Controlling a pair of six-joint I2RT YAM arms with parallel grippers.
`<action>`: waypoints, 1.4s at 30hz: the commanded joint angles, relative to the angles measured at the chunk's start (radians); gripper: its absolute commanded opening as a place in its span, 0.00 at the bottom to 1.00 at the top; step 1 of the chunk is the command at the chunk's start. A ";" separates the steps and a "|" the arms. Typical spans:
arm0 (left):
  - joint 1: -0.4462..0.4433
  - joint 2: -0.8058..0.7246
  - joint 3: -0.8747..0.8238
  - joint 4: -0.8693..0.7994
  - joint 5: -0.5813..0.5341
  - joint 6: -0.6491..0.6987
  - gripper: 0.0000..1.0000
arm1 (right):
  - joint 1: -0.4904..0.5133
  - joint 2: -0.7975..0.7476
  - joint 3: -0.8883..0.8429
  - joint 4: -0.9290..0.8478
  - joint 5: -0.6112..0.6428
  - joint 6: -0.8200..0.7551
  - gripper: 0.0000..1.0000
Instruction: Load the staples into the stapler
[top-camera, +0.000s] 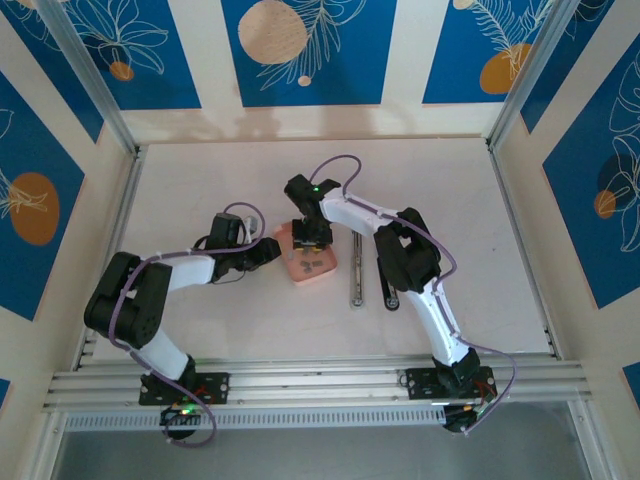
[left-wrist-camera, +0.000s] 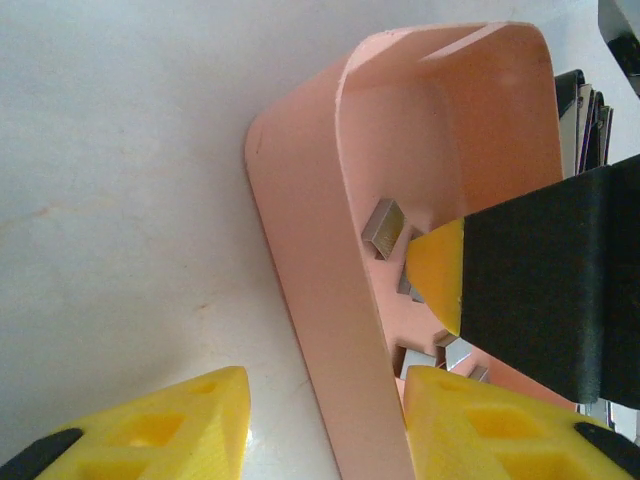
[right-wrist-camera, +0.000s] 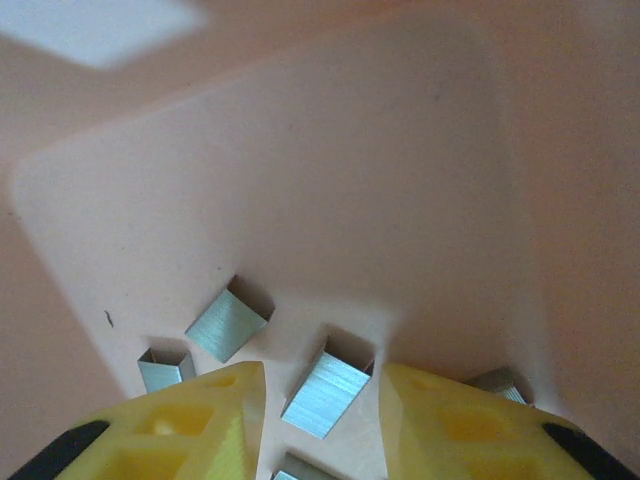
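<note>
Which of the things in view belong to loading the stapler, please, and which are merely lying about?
Job in hand:
- staples
- stapler, lying opened out
- pink tray holding the staples
- right pincer, open around one strip
- left pincer, astride the tray wall

Not part of it:
- blue patterned wall panels
- aluminium rails at the near edge

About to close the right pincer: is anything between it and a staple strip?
Nothing visible does. A staple strip lies on the tray floor, right between the fingertips of the open right pincer.
</note>
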 joint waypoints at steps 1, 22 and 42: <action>0.013 0.008 0.000 0.004 0.021 0.007 0.44 | 0.005 0.030 0.023 -0.020 -0.018 -0.006 0.35; 0.015 0.011 0.001 0.001 0.027 0.014 0.44 | 0.032 0.081 0.065 -0.041 0.091 -0.044 0.23; 0.017 0.013 0.006 -0.005 0.036 0.018 0.44 | 0.049 0.160 0.115 -0.086 0.121 -0.051 0.26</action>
